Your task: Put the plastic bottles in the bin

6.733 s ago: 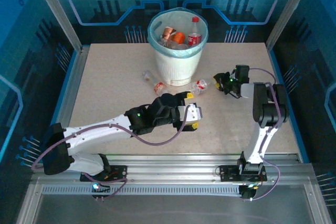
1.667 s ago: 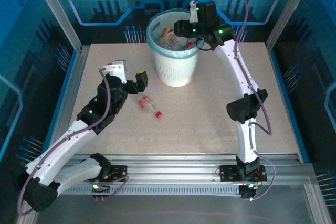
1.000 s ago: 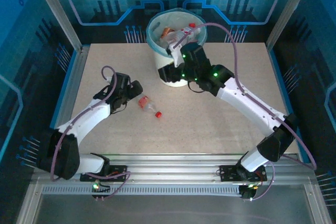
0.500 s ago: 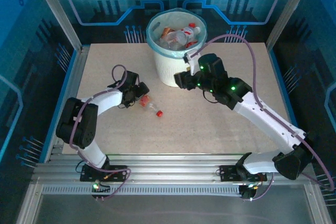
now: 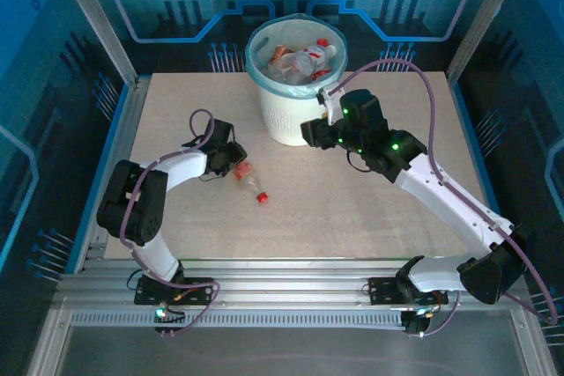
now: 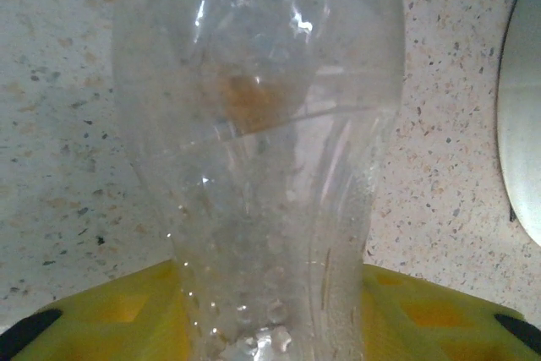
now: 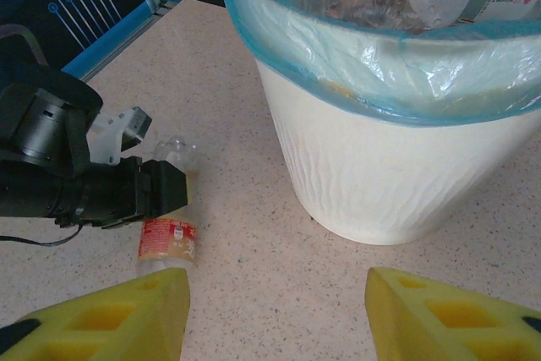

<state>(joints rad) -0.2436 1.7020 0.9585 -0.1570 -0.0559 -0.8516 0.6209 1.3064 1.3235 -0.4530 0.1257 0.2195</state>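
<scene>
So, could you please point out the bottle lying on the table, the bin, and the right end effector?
Red-capped bottle (image 5: pixel 248 181), top external view, on its labelled body.
Bin (image 5: pixel 295 116), top external view, on its white ribbed wall.
Right end effector (image 7: pixel 275 314), right wrist view, midway between the yellow fingertips.

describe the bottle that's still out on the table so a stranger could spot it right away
Start at the white bin at the back of the table and look left and toward the near edge. The clear bottle lies on its side there at the left pincer, red label and red cap; the other bottles are inside the bin.

Left hand (image 7: pixel 161 188) grips bottle (image 7: pixel 166 238) lying beside bin (image 7: pixel 380 175).
</scene>
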